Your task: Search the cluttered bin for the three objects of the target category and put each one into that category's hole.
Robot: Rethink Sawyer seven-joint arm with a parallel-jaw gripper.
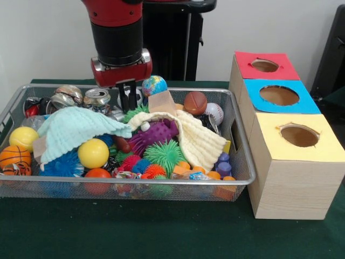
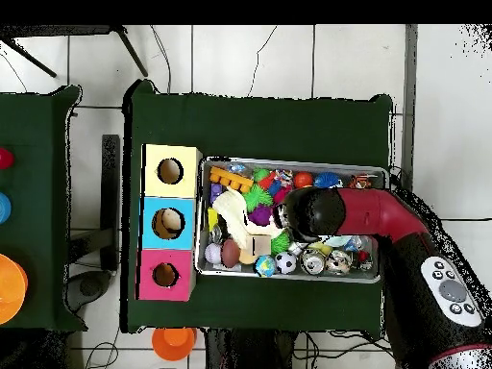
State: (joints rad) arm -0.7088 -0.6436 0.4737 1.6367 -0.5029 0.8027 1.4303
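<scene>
Claw [image 1: 128, 96] lowered over the middle of the bin [image 1: 243, 178], black tips just above the clutter; cannot tell how far open or whether anything is held. Just beside: crushed cans [image 1: 97, 97], no readable label, and a globe ball [image 1: 154, 85]. Further out: mint cloth [image 1: 75, 132], cream cloth [image 1: 197, 139], yellow ball [image 1: 93, 153], purple spiky toy [image 1: 153, 136]. Bin toward the green surface's [image 1: 161, 237] far edge. At its right edge, wooden box [image 1: 291, 186] with red, blue and yellow holed tops.
</scene>
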